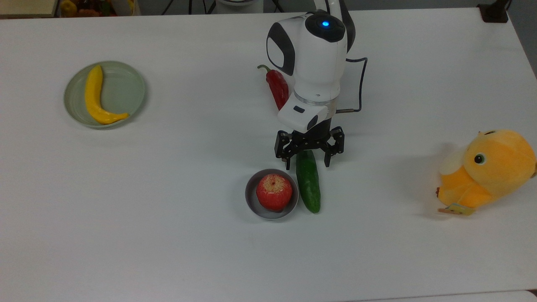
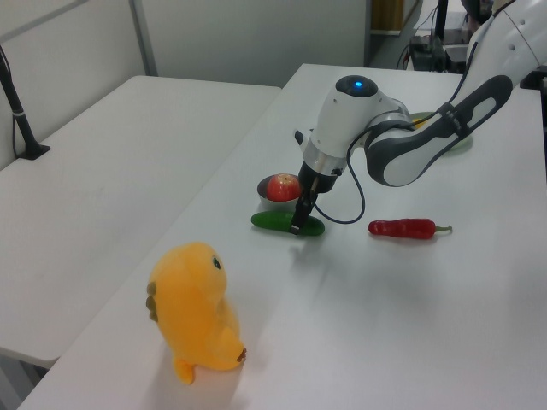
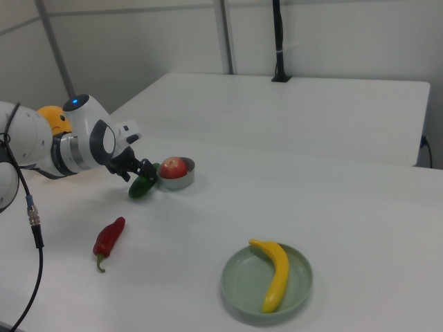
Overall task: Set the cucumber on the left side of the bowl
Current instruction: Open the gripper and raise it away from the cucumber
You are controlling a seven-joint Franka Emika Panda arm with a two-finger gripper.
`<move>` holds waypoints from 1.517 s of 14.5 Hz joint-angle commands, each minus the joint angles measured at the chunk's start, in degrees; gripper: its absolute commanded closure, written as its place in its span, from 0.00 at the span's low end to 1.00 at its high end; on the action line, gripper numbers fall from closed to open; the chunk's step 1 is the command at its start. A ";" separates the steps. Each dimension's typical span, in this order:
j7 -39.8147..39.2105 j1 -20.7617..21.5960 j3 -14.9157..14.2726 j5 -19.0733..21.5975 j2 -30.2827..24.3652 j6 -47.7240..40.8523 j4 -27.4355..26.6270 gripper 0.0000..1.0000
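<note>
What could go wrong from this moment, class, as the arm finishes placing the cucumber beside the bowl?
1. The open pincer straddles the cucumber; a sideways lift could catch it with a finger and roll it away.
2. The cucumber lies right beside the bowl; a nudge could push the bowl and shake the apple.
3. The red chili lies close beside the arm; a swinging retreat might sweep it.

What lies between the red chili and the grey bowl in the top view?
In the top view, bare white table and part of the gripper lie between the red chili and the bowl.
</note>
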 commanded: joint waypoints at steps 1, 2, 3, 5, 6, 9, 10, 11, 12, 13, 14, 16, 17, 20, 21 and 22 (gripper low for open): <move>1.24 0.12 -0.20 -1.02 -0.07 0.40 -0.04 0.00; 1.33 0.12 -0.20 -1.02 -0.07 0.40 -0.04 0.00; 1.33 0.12 -0.20 -1.02 -0.07 0.40 -0.13 0.00; 1.33 0.12 -0.20 -0.93 -0.86 -0.30 -0.39 0.00; 1.33 0.12 -0.20 -0.84 -2.08 -2.13 -0.74 0.00; 1.51 -0.93 -0.20 -0.40 -8.31 -13.88 -0.75 0.00; 1.51 -1.02 -0.20 0.73 -11.38 -18.28 -0.83 0.00; 1.33 -1.63 -0.20 3.35 -14.89 -24.15 -0.83 0.00; 1.33 -2.77 -0.29 6.77 -18.67 -29.34 -1.01 0.00; 1.24 -3.56 -0.37 8.89 -20.88 -32.09 -1.01 0.00; 1.24 -3.92 -0.98 10.13 -22.82 -34.21 -1.10 0.00; 1.24 -3.92 -2.30 11.54 -26.42 -38.86 -1.27 0.00; 1.24 -4.10 -2.48 12.42 -28.18 -41.41 -1.27 0.00; 0.72 -5.76 -3.19 15.67 -32.93 -48.10 -1.45 0.00; -0.42 -6.47 -3.88 17.77 -34.86 -51.25 -1.54 0.00; -1.73 -6.39 -5.20 19.01 -36.27 -53.02 -1.97 0.00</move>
